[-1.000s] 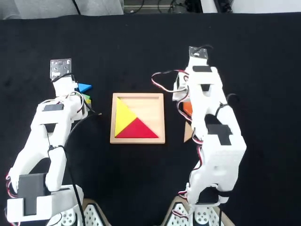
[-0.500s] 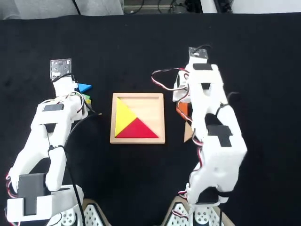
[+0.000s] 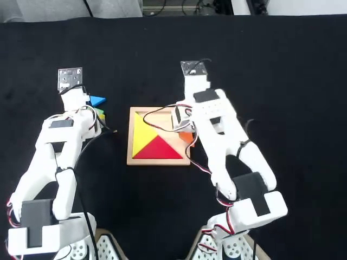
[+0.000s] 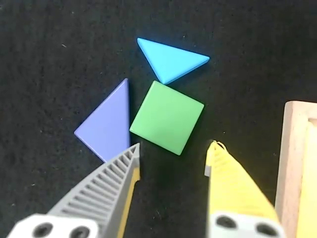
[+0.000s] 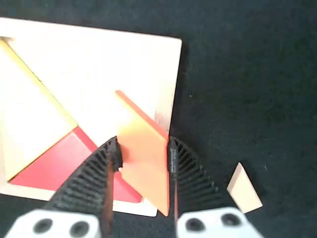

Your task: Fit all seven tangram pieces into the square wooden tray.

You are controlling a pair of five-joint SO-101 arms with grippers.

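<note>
Here orange piece (image 5: 146,171) pinched inside right tool (image 5: 143,144).

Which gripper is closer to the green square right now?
Left. The left gripper sits open right at the green square; the right gripper holds the orange piece at the tray, farther off.

A black cloth (image 3: 303,108) covers the whole table and looks evenly lit, with no strong shadows. Beyond its far edge runs a pale grey strip (image 3: 54,7), a tangle of dark cables (image 3: 181,6) and a white surface (image 3: 312,5).
</note>
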